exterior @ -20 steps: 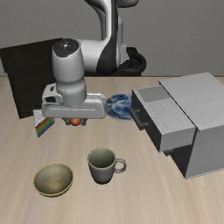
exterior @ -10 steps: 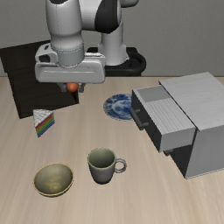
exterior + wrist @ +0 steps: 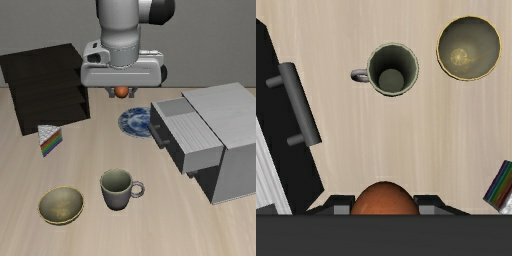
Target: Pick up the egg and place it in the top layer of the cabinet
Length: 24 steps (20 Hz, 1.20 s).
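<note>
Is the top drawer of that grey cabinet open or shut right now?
Open: the top drawer juts well out of the grey cabinet, its front panel beside the blue plate.

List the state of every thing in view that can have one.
gripper: shut on the egg, raised in the air.
egg: held between the gripper's fingers, lifted.
top drawer: pulled out, open.
mug: upright, empty.
bowl: upright, empty.
plate: lying flat, nothing on it.
</note>
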### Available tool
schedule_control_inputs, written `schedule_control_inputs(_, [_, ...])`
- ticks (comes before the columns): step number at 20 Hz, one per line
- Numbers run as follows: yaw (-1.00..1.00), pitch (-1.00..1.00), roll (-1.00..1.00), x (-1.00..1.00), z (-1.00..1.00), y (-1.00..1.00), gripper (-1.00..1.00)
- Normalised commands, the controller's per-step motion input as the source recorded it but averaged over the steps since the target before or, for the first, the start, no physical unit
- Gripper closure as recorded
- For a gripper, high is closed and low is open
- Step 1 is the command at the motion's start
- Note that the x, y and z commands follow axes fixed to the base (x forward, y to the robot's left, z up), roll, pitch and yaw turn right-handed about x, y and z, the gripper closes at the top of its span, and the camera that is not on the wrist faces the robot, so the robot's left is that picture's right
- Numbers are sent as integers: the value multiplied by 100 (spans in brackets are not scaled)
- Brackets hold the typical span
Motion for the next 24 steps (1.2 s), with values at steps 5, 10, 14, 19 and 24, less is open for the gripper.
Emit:
schedule_control_inputs(5, [0,0,0,0,0,100,100])
schedule_control_inputs(10, [0,0,0,0,0,100,100])
schedule_control_inputs(14, [0,0,0,75,0,25,100])
schedule_control_inputs(19, [0,0,0,60,0,20,-100])
schedule_control_inputs(24, [0,0,0,0,0,0,-100])
